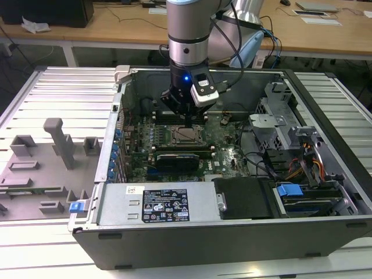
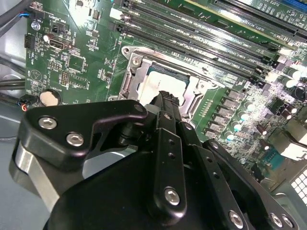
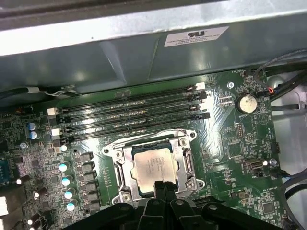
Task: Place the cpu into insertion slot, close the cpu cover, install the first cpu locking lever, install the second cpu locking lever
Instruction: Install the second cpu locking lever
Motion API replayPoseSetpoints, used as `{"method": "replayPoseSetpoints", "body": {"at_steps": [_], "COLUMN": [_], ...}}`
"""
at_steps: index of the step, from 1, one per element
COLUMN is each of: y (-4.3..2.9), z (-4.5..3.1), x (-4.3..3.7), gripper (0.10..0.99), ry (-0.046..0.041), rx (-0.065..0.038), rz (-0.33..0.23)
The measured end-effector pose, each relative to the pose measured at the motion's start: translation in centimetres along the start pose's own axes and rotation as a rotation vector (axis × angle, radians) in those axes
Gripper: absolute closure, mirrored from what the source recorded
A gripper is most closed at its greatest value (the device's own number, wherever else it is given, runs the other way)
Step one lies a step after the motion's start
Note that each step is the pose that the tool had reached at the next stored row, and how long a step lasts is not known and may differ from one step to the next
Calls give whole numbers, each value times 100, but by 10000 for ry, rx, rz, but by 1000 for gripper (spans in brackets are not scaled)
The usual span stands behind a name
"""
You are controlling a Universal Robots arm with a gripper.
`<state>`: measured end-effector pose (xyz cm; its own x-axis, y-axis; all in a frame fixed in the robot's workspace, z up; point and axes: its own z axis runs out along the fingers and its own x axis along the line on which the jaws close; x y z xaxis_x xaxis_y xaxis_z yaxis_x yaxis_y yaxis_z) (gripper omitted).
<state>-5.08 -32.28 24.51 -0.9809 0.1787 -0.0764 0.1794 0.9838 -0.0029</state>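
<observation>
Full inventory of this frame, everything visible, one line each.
computer case: 1, dark grey, lying open on the slatted table
slatted table: 1, pale grey, under the case
green circuit board: 1, inside the case
insertion slot: 1, silvery rim, mid-board
cpu: 1, silvery-beige, seated in the slot
cpu cover: 1, silvery frame, lying around the cpu
memory slots: about 8, long, black, beside the socket
coin cell: 1, silver, on the board
power supply: 1, grey, labelled, near wall of the case
grey fixtures: several, at the exterior view's left
wooden desks: behind
gripper: 1, black, tip at the cpu's edge
</observation>
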Motion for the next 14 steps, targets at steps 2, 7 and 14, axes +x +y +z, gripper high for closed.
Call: {"method": "replayPoseSetpoints", "body": {"at_steps": [2,7,14], "y": [0,-39,-249], "z": [-1,-3,1], "x": [0,-7,-41], "gripper": [980,980,980], "ry": [0,0,0], "rx": [0,1,1], "rz": [0,0,0]}}
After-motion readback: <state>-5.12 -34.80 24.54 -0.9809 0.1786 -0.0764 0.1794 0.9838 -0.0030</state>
